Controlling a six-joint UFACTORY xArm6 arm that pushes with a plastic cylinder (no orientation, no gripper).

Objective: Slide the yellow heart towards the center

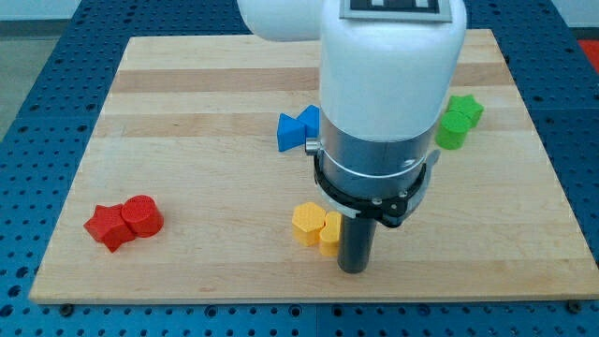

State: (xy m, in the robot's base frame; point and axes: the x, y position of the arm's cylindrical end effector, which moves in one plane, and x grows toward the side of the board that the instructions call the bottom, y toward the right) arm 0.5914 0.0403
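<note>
Two yellow blocks sit touching near the view's bottom centre: a yellow hexagon-like block (307, 223) on the left and a second yellow block (329, 234) on the right, partly hidden by my rod, so its heart shape cannot be made out. My tip (355, 269) rests on the board just right of and slightly below this second yellow block, touching or almost touching it.
A blue block (298, 129) lies at mid board, partly behind the arm. Two green blocks (460, 120) sit at the right. Two red blocks (124, 222) sit at the lower left. The wooden board's bottom edge (309, 290) runs close below my tip.
</note>
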